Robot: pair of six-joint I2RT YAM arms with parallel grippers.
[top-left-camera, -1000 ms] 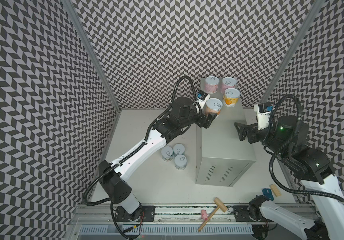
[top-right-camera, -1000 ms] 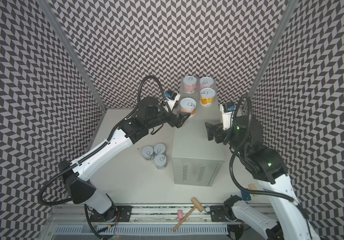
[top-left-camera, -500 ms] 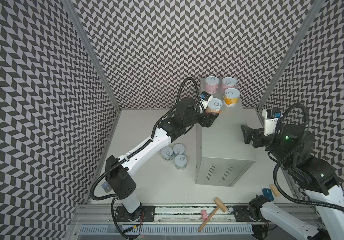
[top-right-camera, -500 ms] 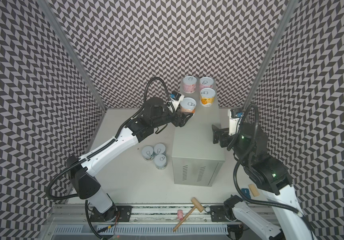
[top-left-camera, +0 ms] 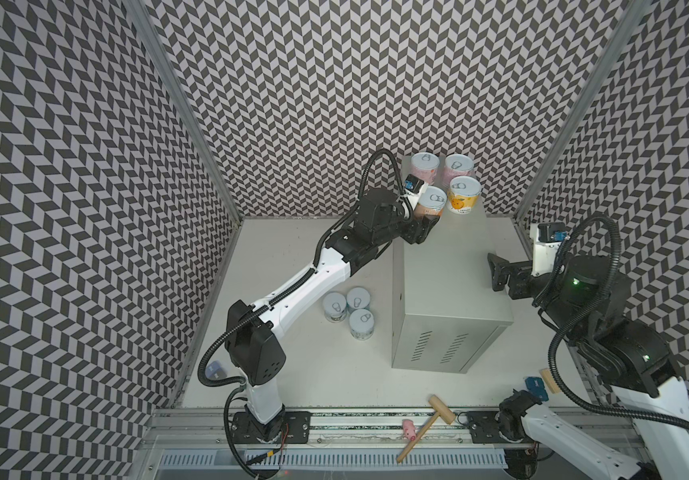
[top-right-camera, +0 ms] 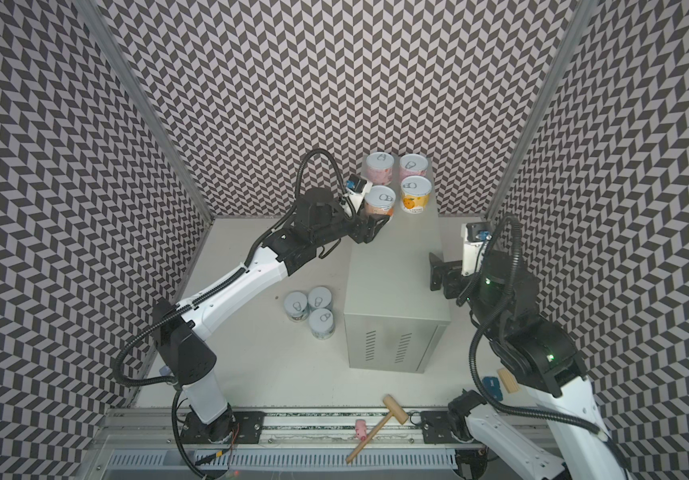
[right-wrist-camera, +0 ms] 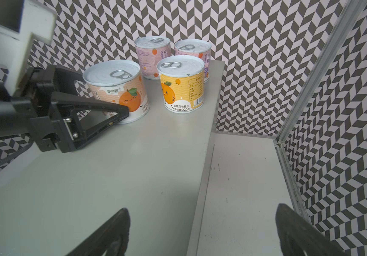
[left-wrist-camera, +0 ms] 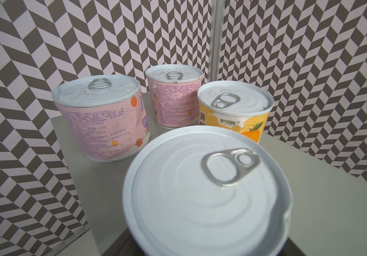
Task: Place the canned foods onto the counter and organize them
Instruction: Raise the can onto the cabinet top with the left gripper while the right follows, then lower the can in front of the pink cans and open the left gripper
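My left gripper (top-left-camera: 427, 222) is shut on a peach-labelled can (top-left-camera: 433, 199), which stands at the counter's far left edge beside a yellow can (top-left-camera: 464, 193). One black finger (right-wrist-camera: 103, 108) presses the can's side (right-wrist-camera: 116, 88). Its lid (left-wrist-camera: 207, 195) fills the left wrist view and hides the jaws. Two pink cans (top-left-camera: 425, 164) (top-left-camera: 458, 166) stand behind on the grey counter (top-left-camera: 451, 282). Three pale blue cans (top-left-camera: 351, 309) sit on the white floor left of the counter. My right gripper (top-left-camera: 494, 272) is open and empty over the counter's right edge (right-wrist-camera: 202, 210).
A wooden mallet (top-left-camera: 430, 419) and a small pink toy (top-left-camera: 408, 428) lie on the front rail. A blue piece (top-left-camera: 536, 384) and a wooden block (top-left-camera: 548, 380) sit near the right arm's base. Patterned walls close in on three sides.
The left gripper carried the peach can toward the back of the counter, closer to the yellow can, and its jaws narrowed. The right arm drew back to the right.
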